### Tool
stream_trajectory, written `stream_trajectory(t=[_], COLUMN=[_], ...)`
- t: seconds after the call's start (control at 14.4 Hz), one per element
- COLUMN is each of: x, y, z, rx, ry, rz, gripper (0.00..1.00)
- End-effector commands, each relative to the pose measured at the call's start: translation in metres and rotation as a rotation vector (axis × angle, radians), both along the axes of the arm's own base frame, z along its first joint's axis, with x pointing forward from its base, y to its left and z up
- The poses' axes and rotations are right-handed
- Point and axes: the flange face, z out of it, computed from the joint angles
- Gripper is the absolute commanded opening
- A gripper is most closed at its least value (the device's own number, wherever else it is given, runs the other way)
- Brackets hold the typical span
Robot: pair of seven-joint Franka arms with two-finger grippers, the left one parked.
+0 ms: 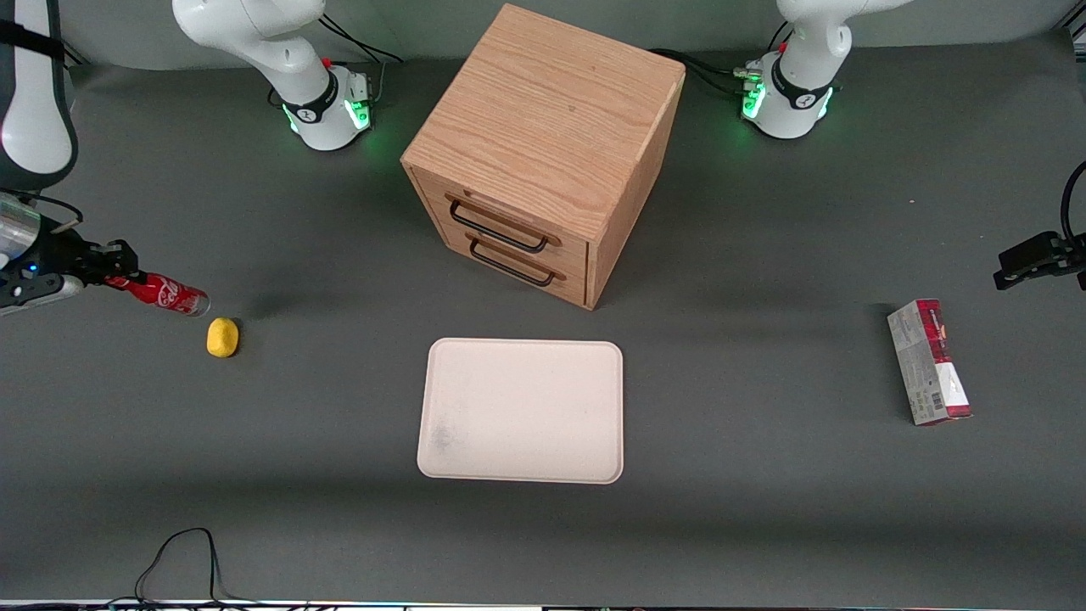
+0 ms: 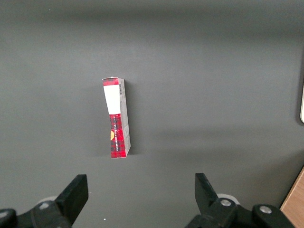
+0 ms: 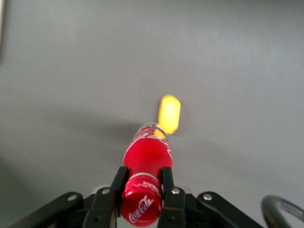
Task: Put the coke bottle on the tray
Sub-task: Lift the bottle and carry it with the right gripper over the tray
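The pincer (image 1: 114,270) is up in the air at the working arm's end of the table (image 1: 764,509). Its two fingers (image 3: 170,194) squeeze the bottle (image 1: 165,294) by the red cap. The bottle hangs tilted, with its silvery end lower and pointing toward the lump (image 1: 222,337). The yellow lump lies on the table just beside that end, a bit nearer to the front camera. The bottle does not touch it.

The tray (image 1: 522,412) lies flat in the middle of the table, well apart from the bottle. It has a grey smudge near one corner. The wooden cabinet (image 1: 543,153) stands farther from the front camera than the tray. Its two drawers are shut.

The carton (image 1: 929,363) lies toward the parked arm's end.
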Motion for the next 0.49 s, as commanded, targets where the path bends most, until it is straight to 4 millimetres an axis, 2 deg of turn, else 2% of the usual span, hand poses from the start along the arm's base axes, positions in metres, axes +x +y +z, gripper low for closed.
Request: stream_trajectory(t=[0.0,0.21,0.28,0.42], x=[0.046,0.075,0.082,0.09], y=[0.058,0.136,0.162,0.211], z=[0.064,0.123,0.138,0.155], rx=[-0.029,-0.054,-0.056,-0.058], ry=[0.012,0.001,-0.003,-0.003], rz=[-0.01,-0.017,-0.019,-0.02], gripper=[0.0,0.0,0.0,0.0])
